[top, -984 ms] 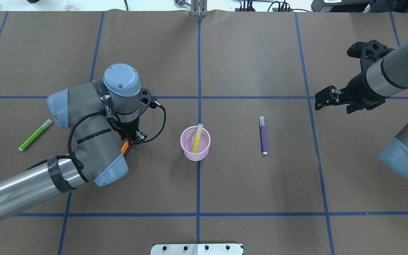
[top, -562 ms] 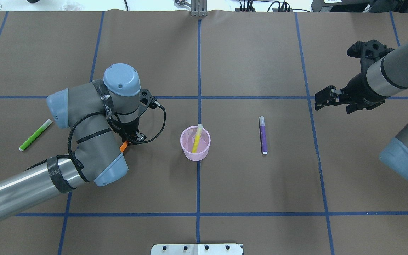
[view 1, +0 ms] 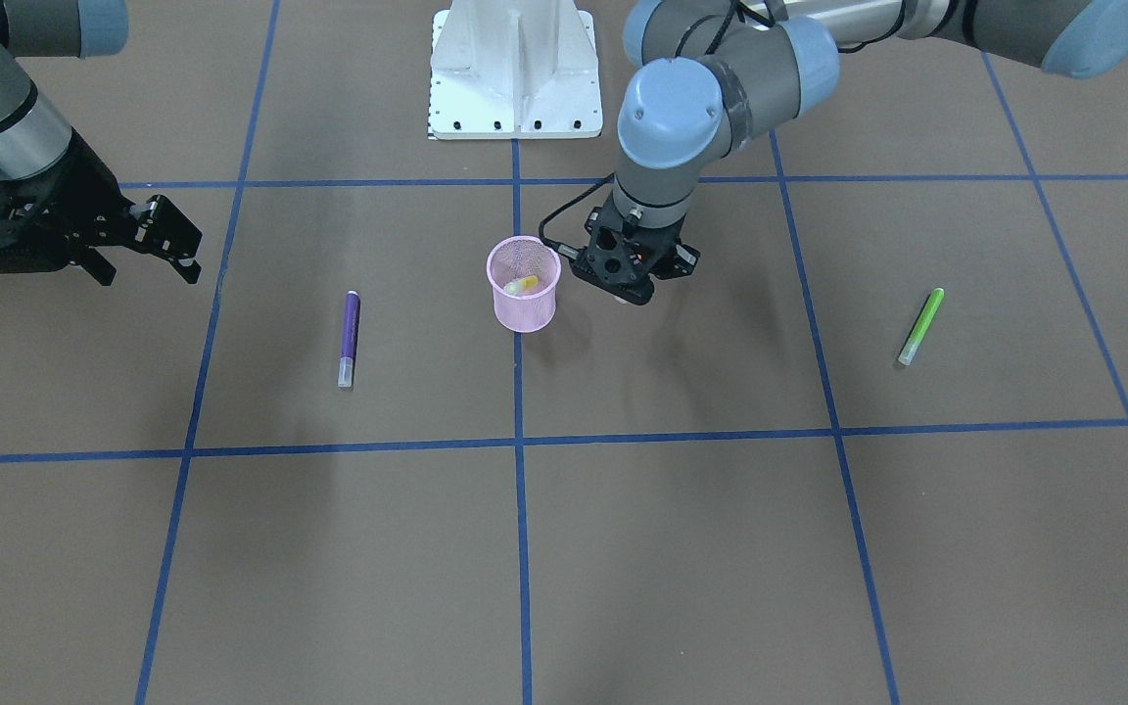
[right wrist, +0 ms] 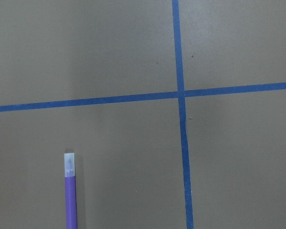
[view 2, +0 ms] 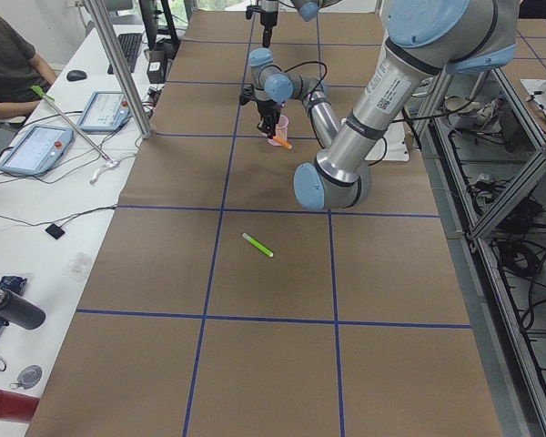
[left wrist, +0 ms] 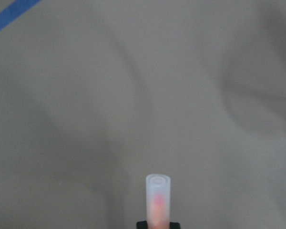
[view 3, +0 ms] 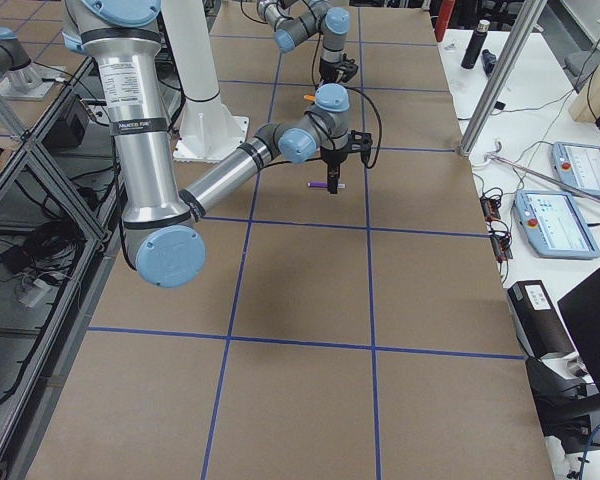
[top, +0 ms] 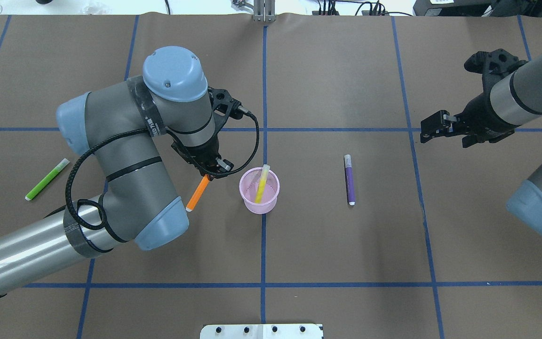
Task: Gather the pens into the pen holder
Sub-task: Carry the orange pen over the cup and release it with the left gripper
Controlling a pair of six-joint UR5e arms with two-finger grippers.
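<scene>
L gripper point(top: 209, 170) is clamped on the top end of the orange pen point(top: 197, 193). The pen hangs tilted, cap end high, just beside the pink wire-mesh pen holder point(top: 271, 203) at mid table point(top: 327, 245). Yellow pen point(top: 261, 184) leans inside the cup. Purple pen point(top: 350, 181) lies toward the R edge, green pen point(top: 46, 180) near the L edge. R gripper point(top: 428, 132) looks open and empty. Pens are prob. light, stiff, smooth round plastic, apt to roll, so a mid-barrel grip seems safest. The cup is prob. light and easy to tip.

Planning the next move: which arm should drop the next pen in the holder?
Left: the left gripper holds the orange pen beside the pen holder; the right gripper hangs empty, farther off.
</scene>
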